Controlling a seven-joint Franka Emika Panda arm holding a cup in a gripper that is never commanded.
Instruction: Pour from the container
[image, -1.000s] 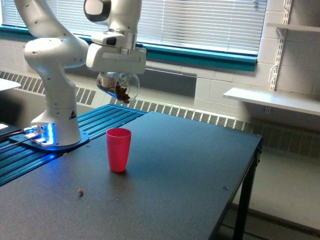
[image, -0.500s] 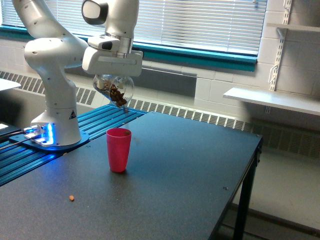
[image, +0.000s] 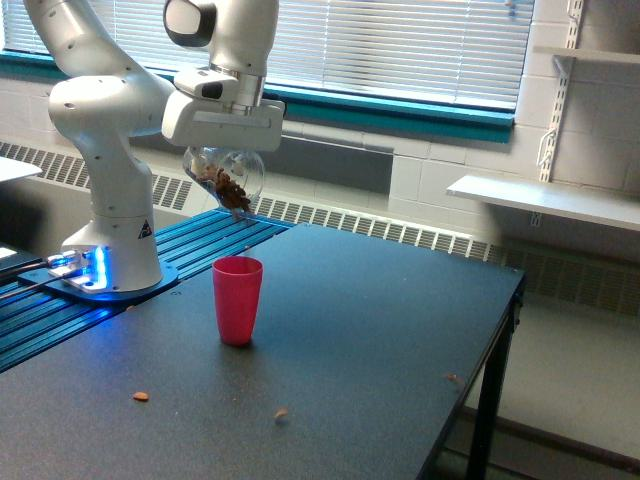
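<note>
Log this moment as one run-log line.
gripper: shut on clear jar | jar: tilted, above red cup | nuts: three stray pieces on table, e.g. | cup: upright

You won't find any readable text, brand name or number in this view. The only sign is a small black triangular mark on the white lower column of the arm, just above its base; it's too small for you to tell what it shows. The lit blue patch at the base carries no legible characters. Nothing printed shows on the red cup, the container or the bench.
</note>
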